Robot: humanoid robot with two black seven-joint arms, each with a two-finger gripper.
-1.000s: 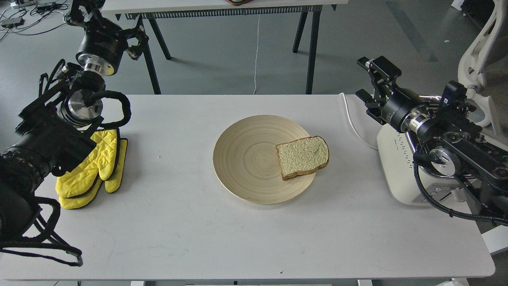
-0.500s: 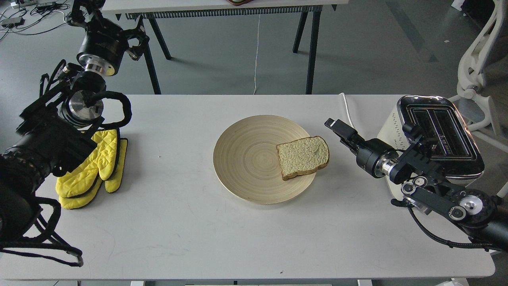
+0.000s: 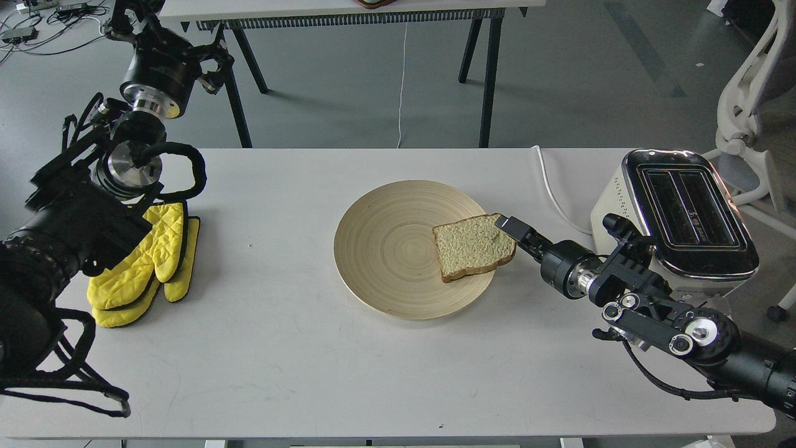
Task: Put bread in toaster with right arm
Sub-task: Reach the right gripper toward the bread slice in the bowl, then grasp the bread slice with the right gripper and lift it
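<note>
Leftmost in the head view, my left arm rises along the table's left edge, and its gripper hangs beyond the table's far edge, over the floor. That gripper appears small and dark; I cannot tell whether its jaws are parted or closed. A pair of yellow oven mitts lies flat on the table, just beside the left arm's lower links and partly under them.

At the table's centre sits a round beige plate. The bread lies flat on the plate's right side, crust toward the right, with its right corner reaching over the plate's rim.

Next comes my right gripper, positioned at the bread's upper right corner. Its tip meets the crust edge there. The fingers are seen nearly end-on as one dark block, so I cannot tell whether the jaws are spread, closed, or clamped on the slice. The right arm extends from the lower right edge of the view, low over the table, angled up and left toward the plate.

Farthest right, the toaster stands on the table's right end, upright, with both slots of its chrome top facing up. It stands well apart from the bread. A white cord runs across the table from the far edge toward the toaster's left side.
</note>
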